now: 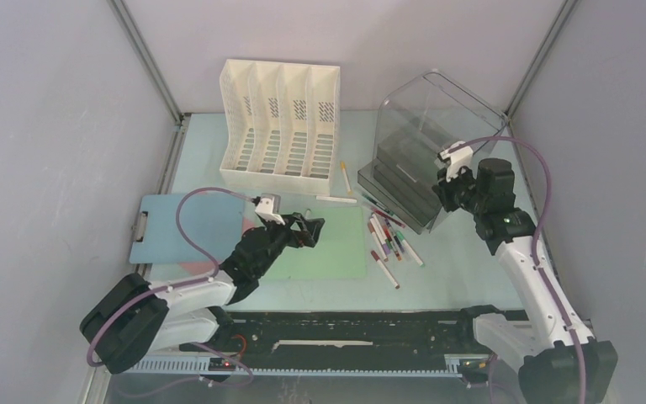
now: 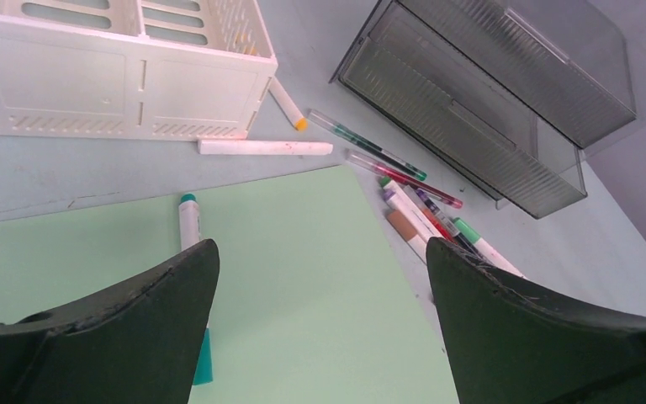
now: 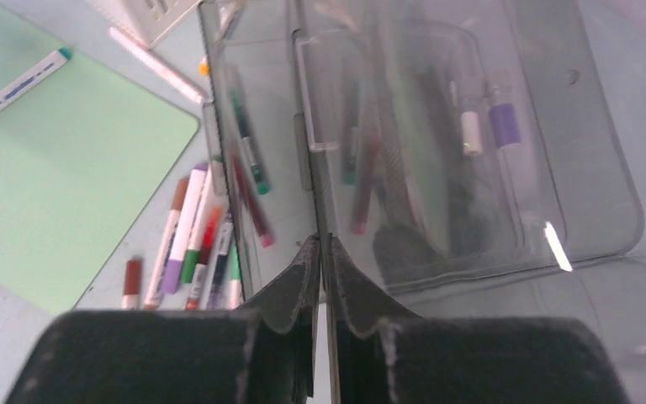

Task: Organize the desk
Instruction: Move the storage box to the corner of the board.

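My left hand (image 2: 321,252) gapes wide, its finger hiding part of a marker (image 2: 188,220). My right hand (image 3: 321,246) is pinched narrow at the edge of a clear drawer (image 3: 437,168); grip unclear.

One white file rack (image 1: 279,118), four slots, beyond my left jaws. One clear drawer unit (image 1: 425,135) at my right jaws. One blue clipboard (image 1: 156,231) left of my left jaws, one green sheet (image 1: 336,244) under them. One teal-capped marker (image 2: 189,231) below my left jaws; one white stick (image 2: 265,147) and one yellow-tipped marker (image 2: 288,104) beyond. Clustered pens (image 1: 391,240) between both jaws: roughly eight, too overlapped to count surely.
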Controlling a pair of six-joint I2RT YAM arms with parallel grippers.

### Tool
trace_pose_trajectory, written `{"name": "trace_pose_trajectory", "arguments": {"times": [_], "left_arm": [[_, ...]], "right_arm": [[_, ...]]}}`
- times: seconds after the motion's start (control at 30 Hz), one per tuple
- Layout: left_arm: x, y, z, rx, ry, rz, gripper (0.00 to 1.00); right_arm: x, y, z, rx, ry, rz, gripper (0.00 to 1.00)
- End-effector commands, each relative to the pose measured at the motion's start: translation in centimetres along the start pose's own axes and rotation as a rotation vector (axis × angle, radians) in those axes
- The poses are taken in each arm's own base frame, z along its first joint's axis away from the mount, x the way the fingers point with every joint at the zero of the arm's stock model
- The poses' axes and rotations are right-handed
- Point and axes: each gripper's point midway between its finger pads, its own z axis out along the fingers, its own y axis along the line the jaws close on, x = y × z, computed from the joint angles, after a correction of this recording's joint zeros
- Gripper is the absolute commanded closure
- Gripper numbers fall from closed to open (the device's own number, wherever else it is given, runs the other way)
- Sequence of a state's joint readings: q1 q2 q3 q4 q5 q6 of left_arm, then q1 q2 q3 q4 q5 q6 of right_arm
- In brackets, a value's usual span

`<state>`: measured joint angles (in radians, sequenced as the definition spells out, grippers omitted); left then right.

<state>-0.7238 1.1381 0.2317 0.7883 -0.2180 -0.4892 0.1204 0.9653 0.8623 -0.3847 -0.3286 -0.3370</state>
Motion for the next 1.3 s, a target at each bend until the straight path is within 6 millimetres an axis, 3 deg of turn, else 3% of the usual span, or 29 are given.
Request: {"name": "trace_pose_trajectory", "arguments": {"times": [0.0,0.13,0.6,0.87,0.97,1.27], "left_arm": [[-1.4,-1.5,-0.2,0.068,-0.030,-0.012,0.00],[-1.8,-2.8,-0.4,0.122,-0.025,-0.035,0.00],[-2.0,-4.8,-0.4,0.226,-0.009,-0.094,0.00],[-2.7,-5.1,-0.8,0.273,-0.016,-0.130,0.00],[-2.8,-5.2,-0.9,0.284,-0.020,-0.131,0.00],[-2.9,-5.3,-1.8,0.324,-0.029,-0.154,0.00]], "right_arm": [[-2.4,-4.8,0.4,0.169,-0.072,-0.033,0.88],[-2.9,-7.1,1.0,0.200,-0.061,-0.012,0.88],[-3.4,-9.0,3.1,0.218,-0.029,-0.030,0.86],[-2.9,-2.0,1.8,-0.109,-0.027,-0.114,0.74],[-2.9,-1.2,2.4,-0.117,-0.014,-0.156,0.72],[-5.2,-6.7,5.7,0.135,-0.017,-0.261,0.80]]}}
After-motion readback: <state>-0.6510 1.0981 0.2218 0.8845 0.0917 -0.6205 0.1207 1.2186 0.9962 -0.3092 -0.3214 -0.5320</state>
